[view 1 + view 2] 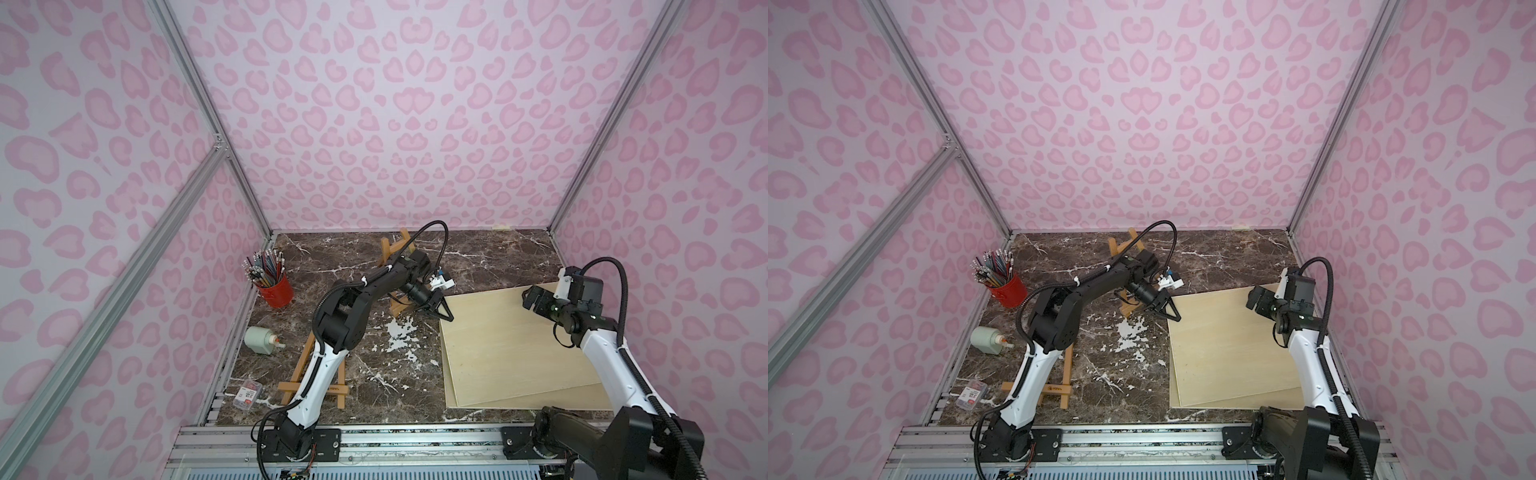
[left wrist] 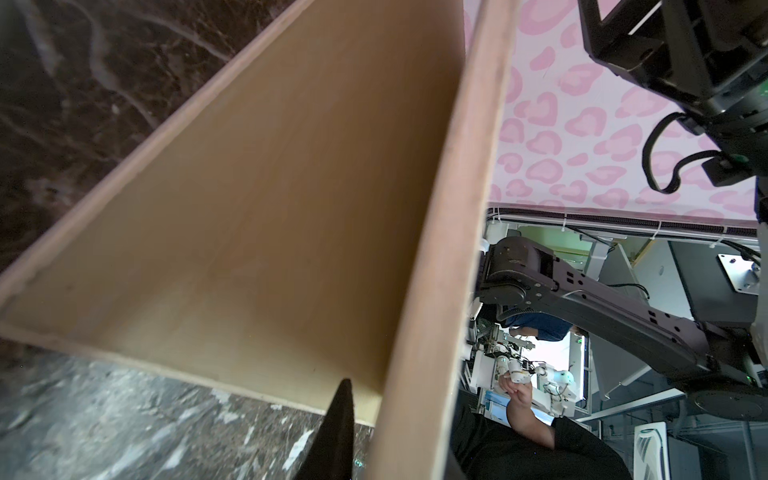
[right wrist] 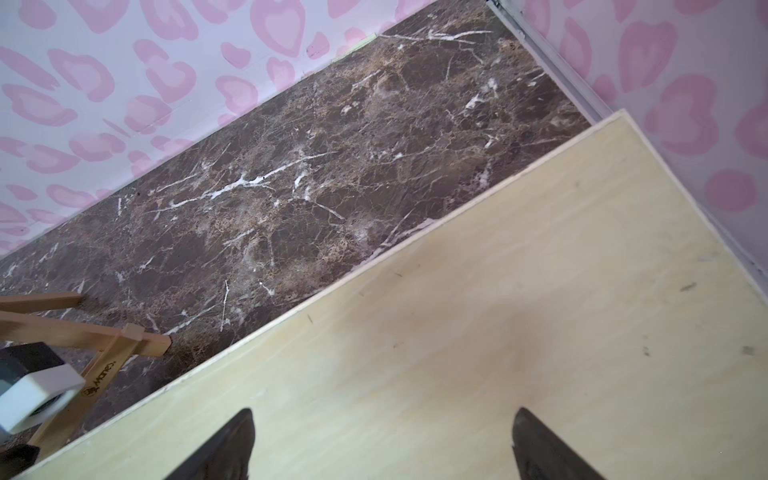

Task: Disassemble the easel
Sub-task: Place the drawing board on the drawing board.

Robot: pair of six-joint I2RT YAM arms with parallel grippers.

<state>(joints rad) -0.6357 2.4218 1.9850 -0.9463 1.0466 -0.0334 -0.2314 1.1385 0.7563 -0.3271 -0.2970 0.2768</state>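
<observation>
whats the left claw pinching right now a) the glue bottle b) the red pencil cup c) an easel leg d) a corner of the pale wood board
d: in both top views the left claw sits shut on the far-left corner of the wood board, and the left wrist view shows the board's edge right against the claw.
</observation>
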